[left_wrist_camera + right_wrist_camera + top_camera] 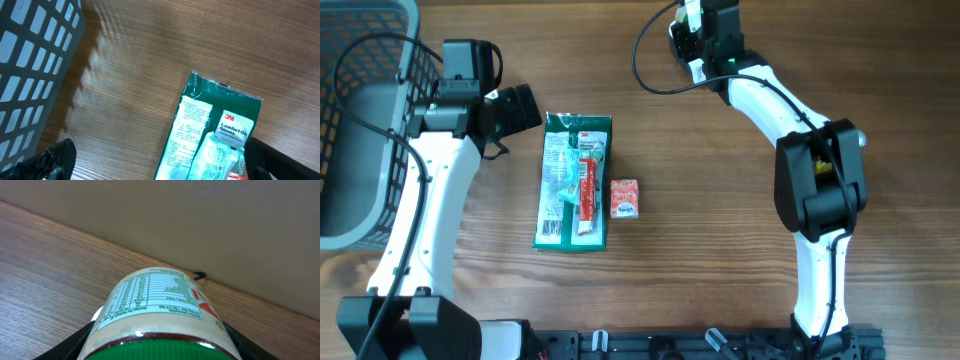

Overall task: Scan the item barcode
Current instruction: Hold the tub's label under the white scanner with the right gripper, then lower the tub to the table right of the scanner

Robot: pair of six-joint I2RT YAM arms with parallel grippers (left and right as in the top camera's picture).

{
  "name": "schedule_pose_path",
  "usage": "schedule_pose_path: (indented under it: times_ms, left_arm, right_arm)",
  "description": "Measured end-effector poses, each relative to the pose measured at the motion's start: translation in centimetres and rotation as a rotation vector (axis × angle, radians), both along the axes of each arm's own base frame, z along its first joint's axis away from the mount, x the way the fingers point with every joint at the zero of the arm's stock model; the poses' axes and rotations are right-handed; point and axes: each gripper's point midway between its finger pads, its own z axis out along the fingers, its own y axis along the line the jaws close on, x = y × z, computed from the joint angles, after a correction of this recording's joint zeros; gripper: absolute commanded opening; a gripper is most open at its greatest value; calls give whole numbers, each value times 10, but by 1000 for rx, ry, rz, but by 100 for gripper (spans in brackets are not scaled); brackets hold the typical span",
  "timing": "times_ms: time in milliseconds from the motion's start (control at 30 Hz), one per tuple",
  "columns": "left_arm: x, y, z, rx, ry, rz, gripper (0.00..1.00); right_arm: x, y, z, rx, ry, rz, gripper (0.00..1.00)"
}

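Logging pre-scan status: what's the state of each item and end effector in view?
Left end effector, open, holding nothing.
Right end effector, shut on jar.
Jar, gripped, green lid on.
Glove pack, flat on table, ungripped.
Pink box, beside glove pack, untouched.
Basket, upright, left edge.

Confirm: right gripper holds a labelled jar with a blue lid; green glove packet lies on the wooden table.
The lid is green, not blue, per the right wrist view. The right gripper holds the labelled jar; green glove packet lies on the wooden table.
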Motion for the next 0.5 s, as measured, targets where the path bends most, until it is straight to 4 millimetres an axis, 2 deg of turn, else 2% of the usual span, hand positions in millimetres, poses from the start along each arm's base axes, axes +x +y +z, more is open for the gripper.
schedule_pose_path:
  times_ms: [100,233,300,400,467,500]
  left_arm:
    - [0,0,0,0,0,0,100]
    - [0,0,0,0,0,0,100]
    - [0,0,0,0,1,0,100]
    - [0,0,0,0,-1,0,100]
    - [0,0,0,0,-1,0,100]
    - [0,0,0,0,0,0,100]
  right_arm:
    - [-2,-7,12,-16,-7,-30,4]
    - [-15,-17,58,-26,-27,-58,4]
    - [-32,-24,85,-35,-12,-65,4]
    - [-71,-39,121,-54,55,-81,5]
    - [-96,-48,129,-56,122,-100,5]
    - [-113,-54,126,-61,187,-112,5]
